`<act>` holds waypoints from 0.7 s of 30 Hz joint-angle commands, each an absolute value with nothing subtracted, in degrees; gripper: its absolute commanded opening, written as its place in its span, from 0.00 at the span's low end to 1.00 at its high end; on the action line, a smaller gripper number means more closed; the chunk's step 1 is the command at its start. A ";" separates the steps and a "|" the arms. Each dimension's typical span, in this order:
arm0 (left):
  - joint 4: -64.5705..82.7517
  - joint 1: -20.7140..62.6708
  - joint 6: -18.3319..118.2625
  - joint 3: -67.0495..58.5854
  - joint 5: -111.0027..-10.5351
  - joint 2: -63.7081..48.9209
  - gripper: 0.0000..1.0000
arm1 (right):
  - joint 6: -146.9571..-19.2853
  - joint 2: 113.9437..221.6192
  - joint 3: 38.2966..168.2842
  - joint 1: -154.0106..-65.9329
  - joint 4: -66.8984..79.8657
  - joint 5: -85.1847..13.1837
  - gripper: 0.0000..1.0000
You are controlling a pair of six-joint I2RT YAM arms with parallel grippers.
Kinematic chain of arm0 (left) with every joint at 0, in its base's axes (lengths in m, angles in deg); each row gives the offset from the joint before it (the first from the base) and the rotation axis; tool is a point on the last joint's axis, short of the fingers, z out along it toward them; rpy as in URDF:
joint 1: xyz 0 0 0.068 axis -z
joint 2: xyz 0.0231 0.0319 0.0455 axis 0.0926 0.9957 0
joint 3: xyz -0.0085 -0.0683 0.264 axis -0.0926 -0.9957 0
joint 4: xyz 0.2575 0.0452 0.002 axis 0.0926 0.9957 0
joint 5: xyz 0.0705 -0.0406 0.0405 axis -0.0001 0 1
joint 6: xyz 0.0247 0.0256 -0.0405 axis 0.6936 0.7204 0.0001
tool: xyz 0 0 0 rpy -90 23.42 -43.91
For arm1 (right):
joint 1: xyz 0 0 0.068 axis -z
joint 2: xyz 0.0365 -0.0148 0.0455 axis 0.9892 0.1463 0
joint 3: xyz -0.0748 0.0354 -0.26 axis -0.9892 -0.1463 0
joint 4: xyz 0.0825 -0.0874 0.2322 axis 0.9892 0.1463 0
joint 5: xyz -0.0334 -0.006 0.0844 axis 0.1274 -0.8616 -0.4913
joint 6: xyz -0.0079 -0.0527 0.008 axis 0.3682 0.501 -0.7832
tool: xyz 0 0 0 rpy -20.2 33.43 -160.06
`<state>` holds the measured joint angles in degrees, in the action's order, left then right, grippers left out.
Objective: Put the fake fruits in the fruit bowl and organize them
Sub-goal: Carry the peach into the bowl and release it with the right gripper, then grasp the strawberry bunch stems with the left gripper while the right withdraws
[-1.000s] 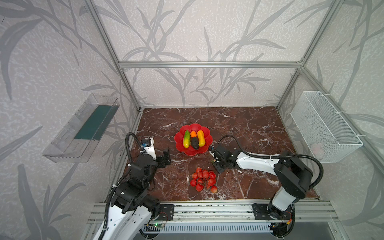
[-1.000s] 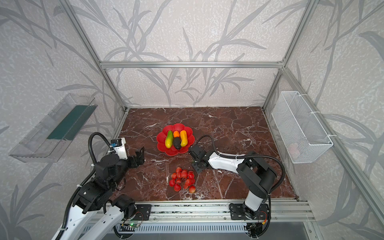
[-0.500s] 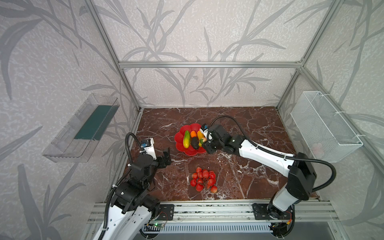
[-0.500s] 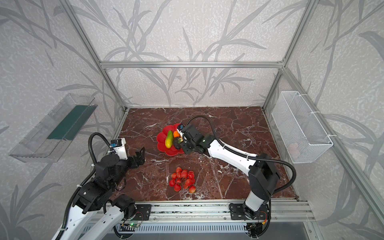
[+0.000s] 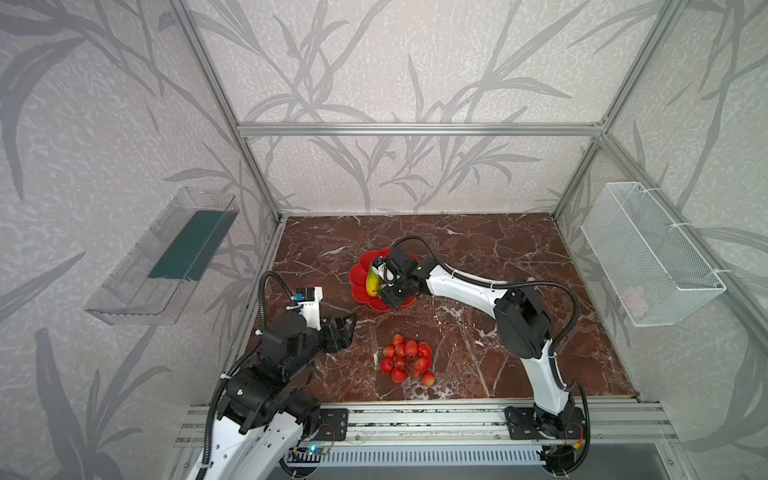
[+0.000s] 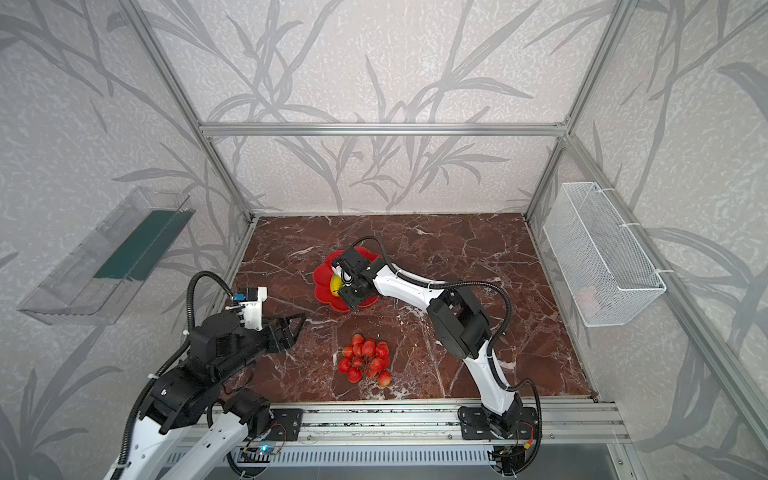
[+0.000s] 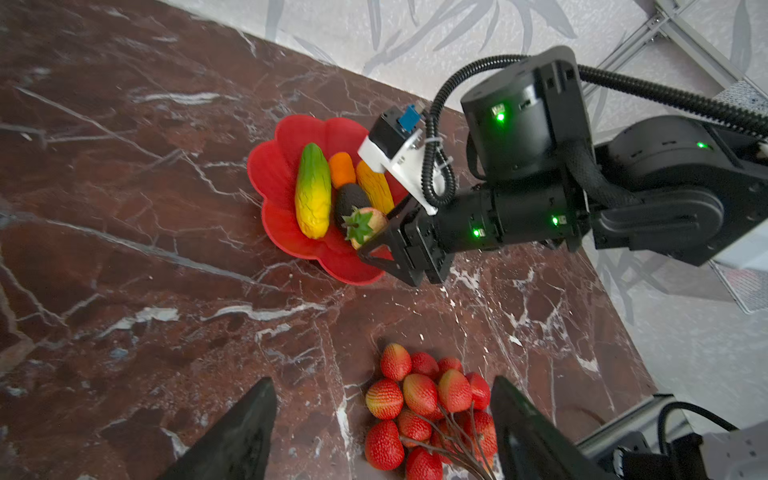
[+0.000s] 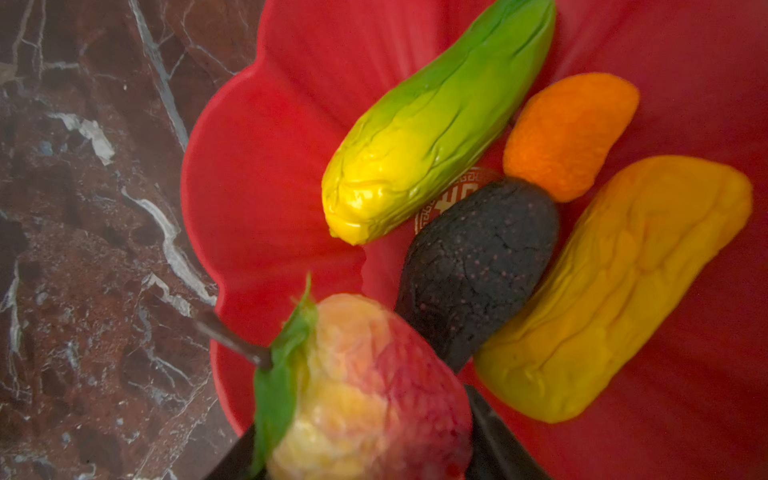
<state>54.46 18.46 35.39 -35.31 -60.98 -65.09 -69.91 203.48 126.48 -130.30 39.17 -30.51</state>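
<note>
The red scalloped fruit bowl (image 5: 358,277) (image 6: 321,279) (image 7: 274,174) (image 8: 257,166) holds a green-yellow piece (image 7: 313,191) (image 8: 436,124), a small orange (image 7: 342,168) (image 8: 569,133), a dark avocado (image 7: 349,201) (image 8: 478,270) and a yellow-orange gourd piece (image 7: 374,187) (image 8: 615,282). My right gripper (image 5: 380,287) (image 6: 344,287) (image 7: 380,232) (image 8: 365,457) hovers over the bowl's near side. Its jaws stand apart, with the blurred red-yellow strawberry (image 7: 365,226) (image 8: 365,395) between them, low beside the avocado. A bunch of red berries (image 5: 407,361) (image 6: 365,359) (image 7: 424,407) lies on the table. My left gripper (image 5: 345,328) (image 6: 291,326) (image 7: 382,436) is open and empty, left of the berries.
A white wire basket (image 5: 648,253) hangs on the right wall and a clear plastic tray (image 5: 162,257) on the left wall. An aluminium rail (image 5: 415,415) runs along the front edge of the marble table (image 5: 478,249).
My right arm carried the strawberry from the table in front of the bowl up over the bowl, and its jaws have widened. My left jaws narrowed slightly.
</note>
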 commanded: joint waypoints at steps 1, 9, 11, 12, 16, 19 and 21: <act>56.22 18.20 31.57 -34.83 -68.09 -62.90 0.77 | -70.28 202.87 129.30 -130.15 41.62 -31.83 0.74; 55.90 20.34 26.05 -37.18 -77.58 -58.50 0.69 | -75.20 189.49 119.43 -127.56 35.43 -32.12 0.87; 55.67 22.83 24.52 -37.60 -77.82 -57.70 0.69 | -76.64 183.19 113.16 -126.37 31.70 -31.18 0.91; 55.35 24.80 23.60 -37.81 -77.26 -57.18 0.69 | -77.29 179.76 109.17 -125.84 29.17 -29.77 0.94; 51.58 35.51 18.95 -39.71 -73.24 -53.56 0.69 | -79.88 165.80 95.78 -123.26 22.92 -27.51 0.99; 46.05 42.20 14.86 -42.30 -71.43 -49.58 0.69 | -82.66 157.47 88.77 -119.90 22.53 -28.83 0.99; 41.52 46.25 12.63 -43.67 -69.97 -46.78 0.69 | -83.78 152.39 84.90 -118.13 23.09 -28.85 0.99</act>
<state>48.23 42.39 18.54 -41.97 -73.00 -49.55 -80.40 156.69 89.37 -119.81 24.61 -29.00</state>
